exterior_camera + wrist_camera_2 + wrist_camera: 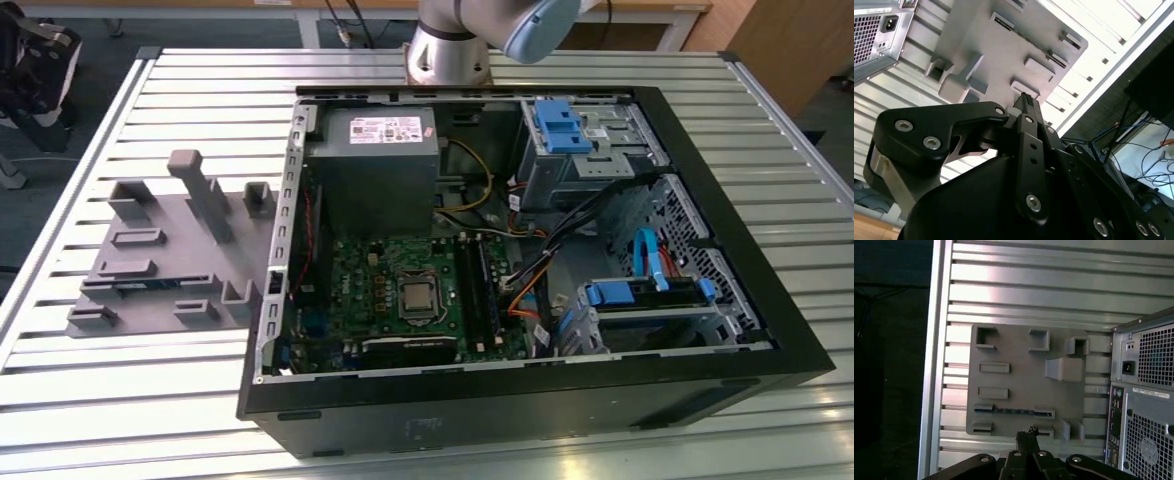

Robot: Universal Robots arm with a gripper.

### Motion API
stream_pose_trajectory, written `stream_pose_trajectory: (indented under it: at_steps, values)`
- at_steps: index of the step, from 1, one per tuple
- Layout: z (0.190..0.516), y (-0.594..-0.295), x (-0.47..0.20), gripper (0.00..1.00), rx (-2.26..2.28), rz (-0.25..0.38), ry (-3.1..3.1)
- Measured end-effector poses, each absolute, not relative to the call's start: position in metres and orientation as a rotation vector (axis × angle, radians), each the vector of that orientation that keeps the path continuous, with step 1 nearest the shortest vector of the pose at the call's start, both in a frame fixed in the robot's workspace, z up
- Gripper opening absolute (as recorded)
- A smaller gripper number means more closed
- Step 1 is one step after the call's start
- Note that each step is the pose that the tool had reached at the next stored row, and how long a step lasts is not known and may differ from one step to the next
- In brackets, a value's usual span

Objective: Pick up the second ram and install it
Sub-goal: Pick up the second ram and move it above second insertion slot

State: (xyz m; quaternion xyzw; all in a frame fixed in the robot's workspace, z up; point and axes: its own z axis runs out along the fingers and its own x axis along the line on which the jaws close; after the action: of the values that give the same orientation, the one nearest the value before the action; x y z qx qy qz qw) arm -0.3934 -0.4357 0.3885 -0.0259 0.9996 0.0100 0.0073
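You have little writing to go on. The power supply [374,175] in the case [534,400] carries a white label [387,128], and in the first wrist view there is a white sticker [1151,392] on the back of the case, below the power socket [1127,367]. The print on either cannot be made out.

Your ram [1004,411] stands on edge in the long slot of the grey tray [1019,385], held between two small end blocks, with its blue-green edge showing. In the exterior view the ram [131,284] is a thin bluish strip near the front of the tray [160,300], which lies on the slatted table [134,400] at the exterior view's left, just beside the case.

Your claw [1029,431] is closed with nothing between its fingers; the second wrist view shows the claw [1023,97] the same way, tips together. It hangs high above the tray. It is well away from the ram, not touching it.
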Motion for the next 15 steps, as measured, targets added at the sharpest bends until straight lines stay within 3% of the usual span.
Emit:
stream_pose_trajectory:
  at_steps: [15]
  values:
    - [0.3866,-0.4362,-0.3934,0.11,-0.338,0.033,3.11]
